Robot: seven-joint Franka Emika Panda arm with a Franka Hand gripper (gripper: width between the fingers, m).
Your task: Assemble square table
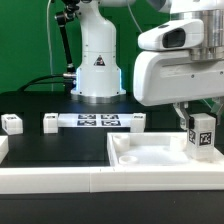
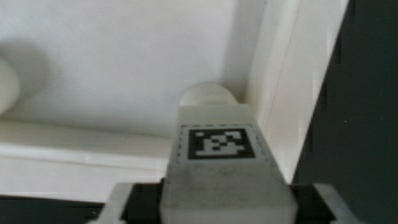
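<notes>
The white square table top [image 1: 150, 152] lies on the black table at the exterior view's right, with a raised rim. My gripper [image 1: 199, 128] is shut on a white peg leg [image 1: 201, 133] with a black-and-white tag, held upright in the corner socket at the top's right part. In the wrist view the leg [image 2: 217, 140] fills the middle between my dark fingers [image 2: 151, 200], its tip pointing at the inside of the tray [image 2: 107, 90] close to the raised rim [image 2: 285, 60].
The marker board [image 1: 96, 121] lies at the back middle, before the arm's base [image 1: 97, 70]. A loose white leg [image 1: 12, 124] lies at the exterior view's left, another [image 1: 50, 123] by the board. A long white rail [image 1: 100, 180] runs along the front.
</notes>
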